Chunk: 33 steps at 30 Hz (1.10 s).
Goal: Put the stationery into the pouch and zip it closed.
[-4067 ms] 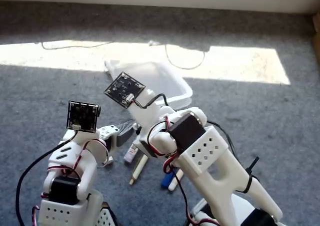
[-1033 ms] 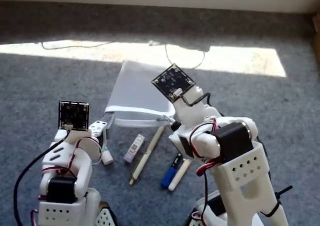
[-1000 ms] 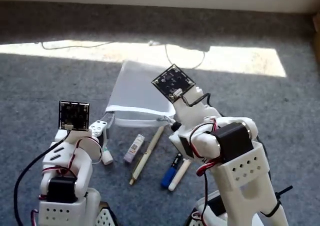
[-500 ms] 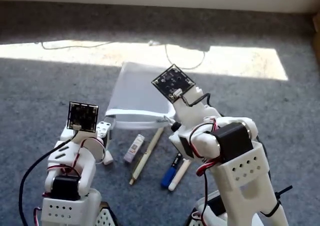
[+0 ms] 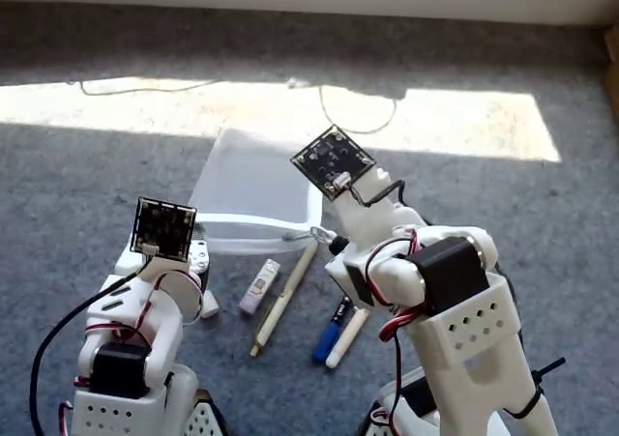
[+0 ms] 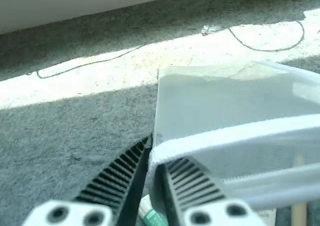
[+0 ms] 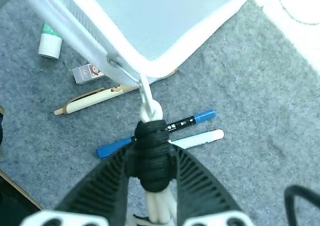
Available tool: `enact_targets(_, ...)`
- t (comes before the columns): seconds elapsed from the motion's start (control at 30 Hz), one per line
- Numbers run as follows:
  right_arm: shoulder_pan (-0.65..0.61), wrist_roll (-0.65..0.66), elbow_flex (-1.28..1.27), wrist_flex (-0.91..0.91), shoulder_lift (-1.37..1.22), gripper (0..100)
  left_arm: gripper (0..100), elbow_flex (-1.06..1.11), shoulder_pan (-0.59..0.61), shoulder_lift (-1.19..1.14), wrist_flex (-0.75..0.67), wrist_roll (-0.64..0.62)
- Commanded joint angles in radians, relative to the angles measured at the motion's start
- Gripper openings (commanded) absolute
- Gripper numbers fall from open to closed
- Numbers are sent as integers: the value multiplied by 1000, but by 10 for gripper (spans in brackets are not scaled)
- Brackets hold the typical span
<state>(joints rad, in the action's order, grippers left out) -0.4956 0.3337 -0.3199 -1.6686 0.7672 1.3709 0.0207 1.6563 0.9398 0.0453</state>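
Left end effector, bottom centre of the wrist frame, is pinched closed on the pouch's corner. It only has a thin bit of the white edge, tbh.

In the high view the pouch sits mid-frame, just above the stationery. None of it is inside yet. Left to right on the grey carpet under it:
- white tube w/ green band
- small box
- beige pen
- blue marker
- white pen, touching the marker

Right end effector, bottom centre of its wrist frame, is clamped on the black-wrapped cord tied to the zip pull.

What could go wrong imo:
- Both arms are busy, so nothing's free to grab pens. If the right one pulls back to the left now, the zip shuts on an empty pouch.
- A hard tug could yank that skinny corner out of the left grip, and the pouch would flop onto the pens.
- Letting go of the cord drops it somewhere awkward to regrab.
- Marker + white pen are touching, so grabbing one prob drags the other.
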Motion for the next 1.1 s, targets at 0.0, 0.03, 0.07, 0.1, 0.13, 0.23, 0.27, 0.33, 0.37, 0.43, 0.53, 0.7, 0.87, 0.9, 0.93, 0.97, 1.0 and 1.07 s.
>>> enact_targets(0.0, -7, 5, 7, 1, 35, 5, 6, -113, -5, -4, 63, 8)
enact_targets(0.03, -7, 5, 7, 1, 35, 5, 6, -125, -5, -4, 75, 8)
enact_targets(0.07, -7, 5, 7, 1, 35, 9, 6, -136, -5, -4, 86, 8)
enact_targets(0.1, -5, 5, 7, 1, 35, 10, 6, -150, -5, -4, 100, 8)
enact_targets(0.13, -2, 3, 7, 1, 35, 12, 6, -162, -5, -4, 114, 8)
enact_targets(0.23, -1, -31, 7, 1, 35, 66, 6, -203, -5, -4, 155, 8)
enact_targets(0.27, -1, -48, 7, 1, 35, 95, 6, -216, -5, -4, 166, 8)
enact_targets(0.33, -1, -61, 7, 1, 35, 149, 6, -229, -4, -4, 175, 8)
enact_targets(0.37, 1, -63, 7, 1, 35, 170, 6, -232, -1, -4, 176, 8)
enact_targets(0.43, 1, -64, 10, 1, 35, 191, 6, -240, 1, -5, 181, 8)
enact_targets(0.53, 1, -64, 15, -1, 35, 192, 6, -243, 1, -51, 175, 8)
enact_targets(0.7, 4, -66, 15, -7, 35, 192, 6, -323, 2, -220, 173, 6)
enact_targets(0.87, 136, -66, 15, 1, 30, 192, 6, -432, 4, -343, 186, 3)
enact_targets(0.9, 170, -72, 16, 1, 30, 192, 6, -453, 10, -360, 195, 3)
enact_targets(0.93, 196, -94, 16, 1, 30, 192, 6, -476, 19, -378, 206, -3)
enact_targets(0.97, 216, -124, 16, 1, 27, 192, 6, -503, 27, -394, 216, -18)
enact_targets(1.0, 231, -152, 16, 1, 25, 192, 6, -529, 33, -409, 226, -29)
enact_targets(1.07, 246, -203, 12, 2, 24, 192, 6, -581, 45, -438, 249, -38)
